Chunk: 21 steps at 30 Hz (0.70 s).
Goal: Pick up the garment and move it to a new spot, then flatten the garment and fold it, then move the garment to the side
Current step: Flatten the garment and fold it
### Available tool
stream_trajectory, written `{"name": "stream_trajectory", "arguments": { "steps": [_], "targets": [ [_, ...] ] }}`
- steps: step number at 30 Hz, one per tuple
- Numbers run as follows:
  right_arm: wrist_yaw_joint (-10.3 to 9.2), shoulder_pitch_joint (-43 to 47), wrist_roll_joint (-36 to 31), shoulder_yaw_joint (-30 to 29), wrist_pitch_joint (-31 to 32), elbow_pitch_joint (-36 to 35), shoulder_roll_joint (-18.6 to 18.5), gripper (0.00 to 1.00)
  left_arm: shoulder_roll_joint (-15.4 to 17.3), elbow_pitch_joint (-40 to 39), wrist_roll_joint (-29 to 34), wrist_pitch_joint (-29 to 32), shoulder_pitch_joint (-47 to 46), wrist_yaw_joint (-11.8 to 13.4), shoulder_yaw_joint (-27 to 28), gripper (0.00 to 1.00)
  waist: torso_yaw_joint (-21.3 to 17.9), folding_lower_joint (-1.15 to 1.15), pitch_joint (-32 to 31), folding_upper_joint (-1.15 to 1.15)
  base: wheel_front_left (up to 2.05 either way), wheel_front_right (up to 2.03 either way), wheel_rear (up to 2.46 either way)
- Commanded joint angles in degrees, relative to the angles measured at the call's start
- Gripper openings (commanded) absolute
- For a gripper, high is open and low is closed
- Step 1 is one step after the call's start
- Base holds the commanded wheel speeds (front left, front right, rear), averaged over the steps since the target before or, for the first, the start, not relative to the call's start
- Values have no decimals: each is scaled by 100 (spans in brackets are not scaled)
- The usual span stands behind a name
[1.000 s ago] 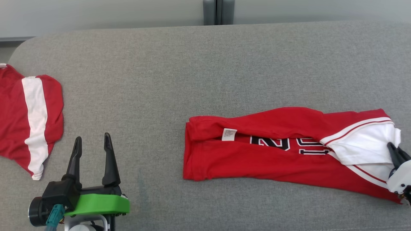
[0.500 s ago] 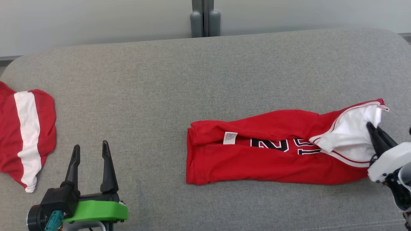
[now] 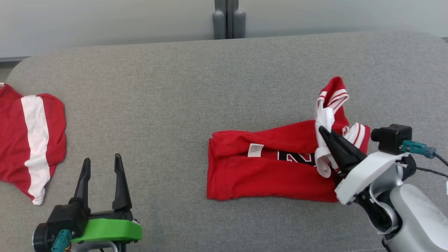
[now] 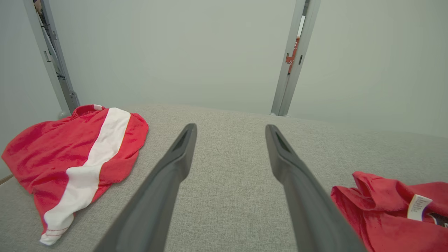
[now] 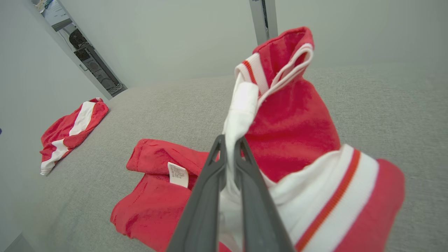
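While the right gripper [image 3: 321, 130] pinches the white-trimmed end of the red garment [image 3: 266, 175] between its closed fingers and holds that end up off the grey padded surface [image 3: 175, 87], the rest lies flat right of centre, a white label [image 3: 256, 149] showing. The left gripper [image 3: 101, 158] hovers at the lower left, fingers spread and empty, near a second red-and-white garment [image 3: 31, 136] at the left edge. Dark print [image 3: 295, 158] on the held garment, perhaps numerals, is mostly hidden.

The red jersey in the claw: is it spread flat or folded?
Partly folded. The red jersey lies doubled lengthwise on the grey surface, and the right gripper, shut on its white-trimmed end, holds that end raised.
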Motion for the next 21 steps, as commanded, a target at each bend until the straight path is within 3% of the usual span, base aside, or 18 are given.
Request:
{"name": "stream_trajectory", "arguments": {
  "steps": [1,9,20,21],
  "targets": [
    [-7,14,-89,53,48,-69,72,0,10,4,-34,-2,-18,12,-10,100,64,0,12,0,0,0,0],
    [-7,-172,-347,460,209,-30,717,0,10,36,-85,-2,-97,50,-139,100,273,0,57,0,0,0,0],
    [-5,-475,-439,1024,149,569,1439,0,10,112,-204,-2,-249,91,-317,100,485,0,184,0,0,0,0],
    [-5,-497,-454,1049,120,633,1458,29,10,117,-210,-2,-257,94,-331,100,495,0,189,0,0,0,0]
  ]
}}
